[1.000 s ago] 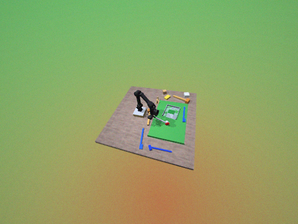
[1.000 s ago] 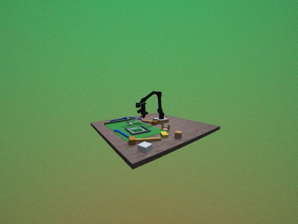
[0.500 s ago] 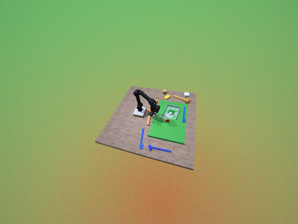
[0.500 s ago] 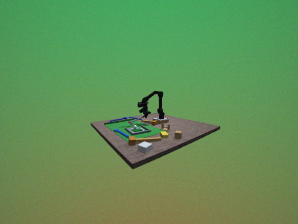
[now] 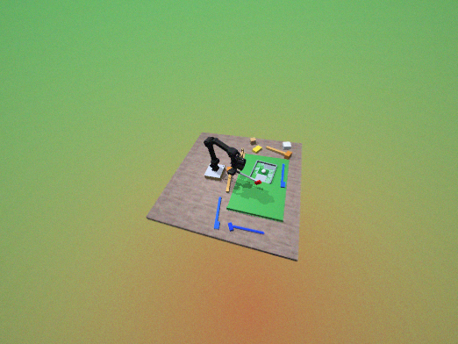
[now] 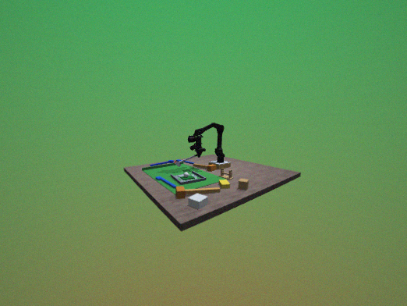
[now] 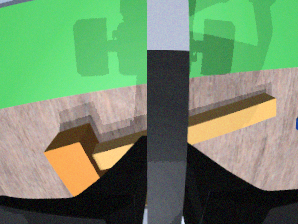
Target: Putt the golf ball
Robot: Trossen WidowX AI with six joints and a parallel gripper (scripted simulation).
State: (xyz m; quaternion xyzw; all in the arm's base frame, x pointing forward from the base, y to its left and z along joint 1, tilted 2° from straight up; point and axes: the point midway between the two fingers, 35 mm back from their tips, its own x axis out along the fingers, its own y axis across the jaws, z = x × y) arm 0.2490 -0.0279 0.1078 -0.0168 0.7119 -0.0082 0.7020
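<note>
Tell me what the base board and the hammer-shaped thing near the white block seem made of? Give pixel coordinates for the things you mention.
The base board [image 5: 180,197] [image 6: 273,176] looks like matte wood, given its brownish streaks. The orange-headed mallet [image 5: 288,154] [image 6: 180,192] may be painted wood: flat colour, no metallic shine.

The bench top [image 5: 184,193] [image 6: 269,176] [image 7: 120,105] looks like wood, brownish grey and streaked with grain out to its edges. The putting mat [image 5: 254,206] [image 6: 156,172] [image 7: 30,60] seems smooth and matt. The robot arm [image 5: 224,147] [image 6: 220,140] looks like dark plastic or painted metal; which, the views leave unclear.
</note>
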